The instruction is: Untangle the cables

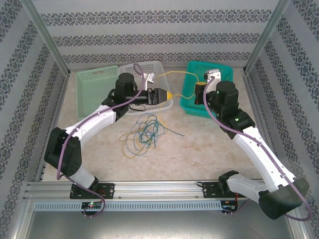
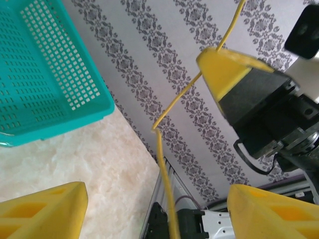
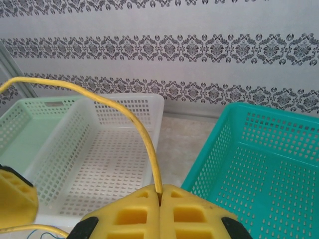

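Beige tabletop (image 1: 199,144) bears tangled yellow, blue, green cables (image 1: 142,130); right gripper (image 3: 160,196) pinches one yellow strand (image 3: 142,132), left gripper (image 2: 157,193) spread.

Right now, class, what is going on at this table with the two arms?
The right gripper is shut on one yellow cable, held up in the air near the teal basket. That strand passes between the open fingers of the left gripper, which grips nothing. The other yellow, blue and green cables lie tangled on the table.
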You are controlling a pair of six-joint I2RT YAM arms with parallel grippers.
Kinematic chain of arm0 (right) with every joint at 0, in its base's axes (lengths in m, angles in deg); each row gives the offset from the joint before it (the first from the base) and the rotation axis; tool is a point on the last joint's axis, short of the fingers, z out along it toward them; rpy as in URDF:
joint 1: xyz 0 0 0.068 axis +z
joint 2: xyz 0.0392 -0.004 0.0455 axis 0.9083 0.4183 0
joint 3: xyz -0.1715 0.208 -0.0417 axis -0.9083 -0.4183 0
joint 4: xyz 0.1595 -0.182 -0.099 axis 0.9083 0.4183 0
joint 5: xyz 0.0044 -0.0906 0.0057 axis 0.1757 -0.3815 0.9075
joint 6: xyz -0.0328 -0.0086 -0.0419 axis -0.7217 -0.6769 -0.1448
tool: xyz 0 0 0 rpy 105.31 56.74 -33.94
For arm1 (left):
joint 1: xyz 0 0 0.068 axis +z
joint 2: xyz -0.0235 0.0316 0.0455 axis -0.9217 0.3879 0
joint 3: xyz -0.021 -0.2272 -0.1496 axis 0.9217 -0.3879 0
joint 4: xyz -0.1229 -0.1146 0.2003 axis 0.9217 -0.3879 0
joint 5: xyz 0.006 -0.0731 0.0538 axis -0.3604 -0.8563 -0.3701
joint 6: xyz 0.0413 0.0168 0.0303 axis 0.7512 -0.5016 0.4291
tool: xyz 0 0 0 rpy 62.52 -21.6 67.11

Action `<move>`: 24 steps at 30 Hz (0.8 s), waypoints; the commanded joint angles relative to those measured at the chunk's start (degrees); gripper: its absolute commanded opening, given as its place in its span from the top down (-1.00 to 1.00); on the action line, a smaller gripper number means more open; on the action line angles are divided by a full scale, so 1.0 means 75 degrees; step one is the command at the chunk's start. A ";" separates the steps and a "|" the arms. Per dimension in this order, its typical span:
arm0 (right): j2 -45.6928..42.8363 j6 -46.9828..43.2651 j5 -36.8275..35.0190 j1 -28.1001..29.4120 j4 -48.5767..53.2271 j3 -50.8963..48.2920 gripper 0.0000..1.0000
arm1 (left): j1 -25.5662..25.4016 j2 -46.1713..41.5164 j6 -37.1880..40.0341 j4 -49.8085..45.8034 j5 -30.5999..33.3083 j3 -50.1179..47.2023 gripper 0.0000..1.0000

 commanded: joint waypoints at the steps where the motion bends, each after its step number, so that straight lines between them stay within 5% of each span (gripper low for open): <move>1: 0.0034 0.0140 -0.0046 0.0087 -0.0326 0.0240 1.00 | -0.0147 0.0117 0.0087 0.0270 -0.0165 0.0130 -0.46; 5: -0.0009 0.0491 0.0088 0.0077 -0.0610 0.0151 1.00 | -0.0241 0.0198 0.0203 0.0154 -0.0115 0.0117 -0.32; 12: 0.0035 0.1478 0.0399 -0.0230 -0.1052 -0.0091 1.00 | -0.0355 0.0161 0.0505 -0.0045 0.0070 0.0101 0.41; 24: 0.0333 0.5080 0.1828 -0.1691 -0.2216 -0.1042 1.00 | -0.0479 -0.1048 0.1261 -0.0003 0.1735 -0.0870 0.78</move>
